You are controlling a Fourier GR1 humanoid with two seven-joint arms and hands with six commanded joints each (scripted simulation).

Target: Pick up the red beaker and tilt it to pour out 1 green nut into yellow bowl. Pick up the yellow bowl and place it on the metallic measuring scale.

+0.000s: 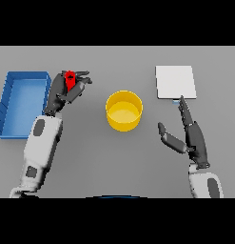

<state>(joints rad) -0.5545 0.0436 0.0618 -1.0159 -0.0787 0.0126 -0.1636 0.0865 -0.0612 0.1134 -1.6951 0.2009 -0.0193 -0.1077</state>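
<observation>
The small red beaker (70,79) sits in my left hand (62,90), left of centre, with the fingers and thumb curled round it. Most of the beaker is hidden by the fingers. The yellow bowl (124,110) stands upright in the middle of the table, right of the beaker and apart from it. I see no green nut in the bowl. The metallic measuring scale (175,82) lies flat at the back right. My right hand (192,136) rests open just in front of the scale, fingers straight and pointing toward it, right of the bowl.
A blue tray (9,102) with raised walls lies at the far left, beside my left forearm. The grey table (114,162) runs across the whole view.
</observation>
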